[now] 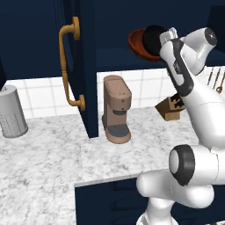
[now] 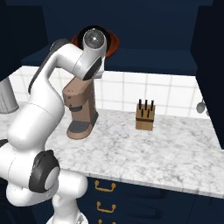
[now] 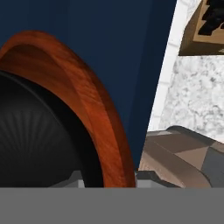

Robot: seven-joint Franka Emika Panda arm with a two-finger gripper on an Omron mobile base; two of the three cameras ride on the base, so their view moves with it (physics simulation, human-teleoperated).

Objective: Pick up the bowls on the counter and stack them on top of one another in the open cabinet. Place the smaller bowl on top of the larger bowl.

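Arm raised to cabinet with bowl

Arm reaches up from the base, elbow bent, wrist level with the open cabinet (image 1: 83, 66). We see the reddish-brown bowl (image 1: 137, 42) tilted on edge at the gripper (image 1: 154, 40), above the coffee machine (image 1: 116, 109) on the counter (image 1: 48, 154). Jaws seem closed on it, though we cannot tell.

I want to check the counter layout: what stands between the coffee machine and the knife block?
Nothing. In the right base view, the marbled counter is bare between the brown coffee machine and the wooden knife block, with white wall tiles behind.
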